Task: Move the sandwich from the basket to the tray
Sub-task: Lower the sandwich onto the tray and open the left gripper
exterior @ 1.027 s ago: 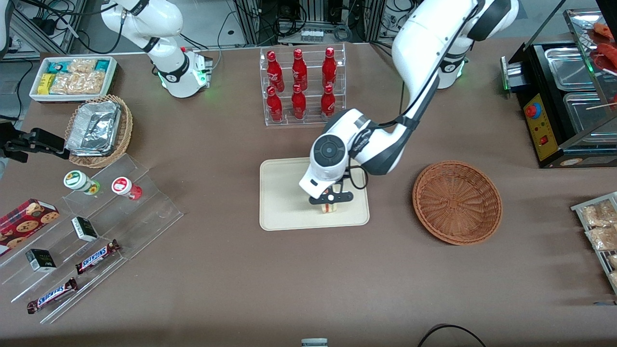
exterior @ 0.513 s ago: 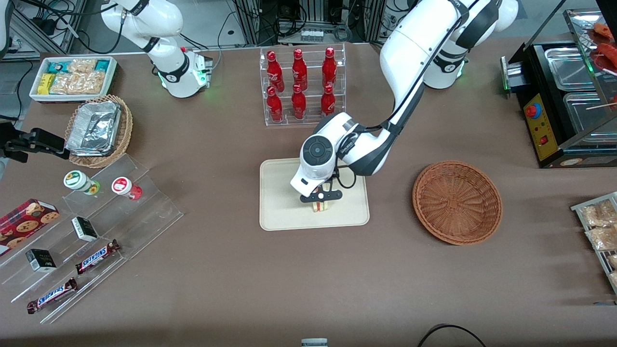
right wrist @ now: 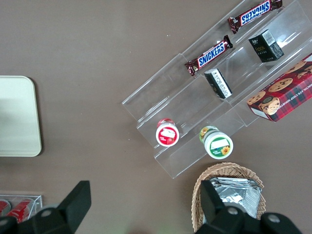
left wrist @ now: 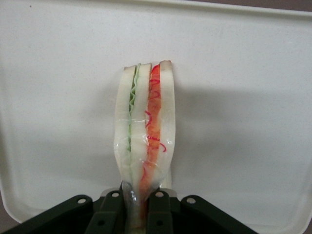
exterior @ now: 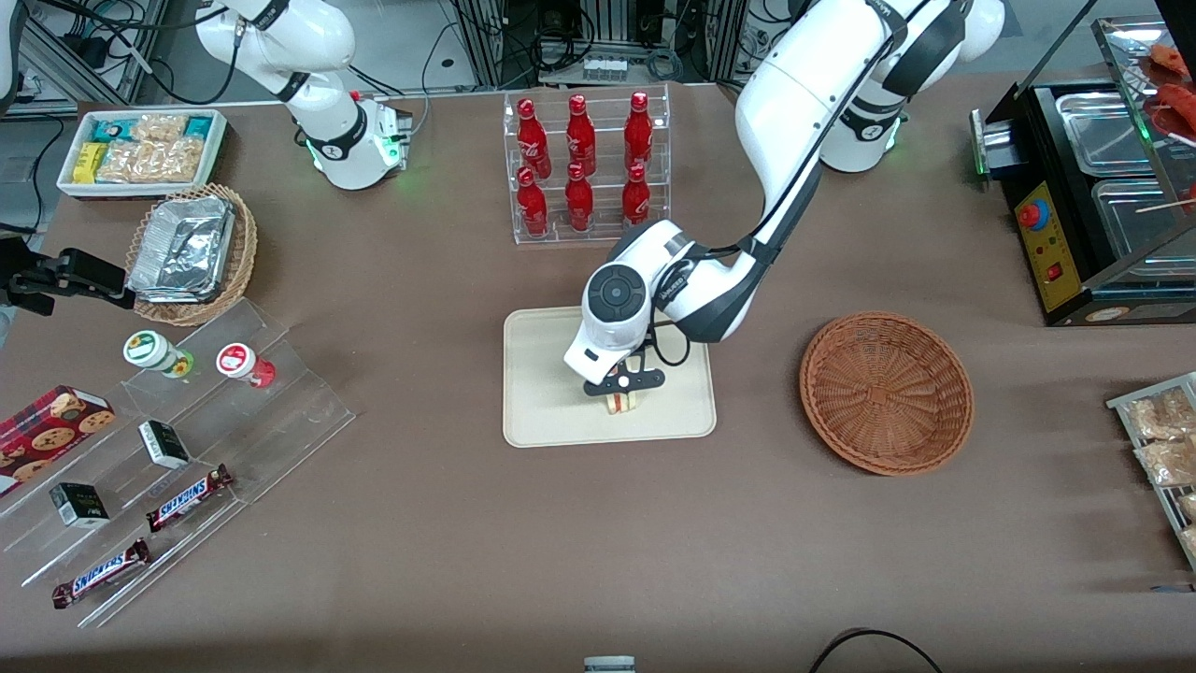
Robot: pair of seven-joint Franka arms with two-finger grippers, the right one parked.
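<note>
The sandwich [exterior: 620, 403] [left wrist: 145, 126], a pale wedge with green and red filling layers, stands on its edge over the cream-beige tray [exterior: 542, 393] [left wrist: 243, 97], pinched between black fingers. My left gripper [exterior: 623, 391] [left wrist: 138, 214] is shut on its narrow end, low above the tray's half nearer the front camera. The reddish-brown wicker basket [exterior: 886, 391] lies on the table beside the tray, toward the working arm's end, with nothing in it.
A clear rack of red bottles [exterior: 584, 166] stands just past the tray, farther from the front camera. Clear stepped shelves with candy bars and jars [exterior: 187, 439] lie toward the parked arm's end. A black food warmer [exterior: 1093, 206] sits at the working arm's end.
Over the last second the gripper carried the sandwich a little way across the tray toward the parked arm's end, then held almost still. It stays shut on the sandwich.
</note>
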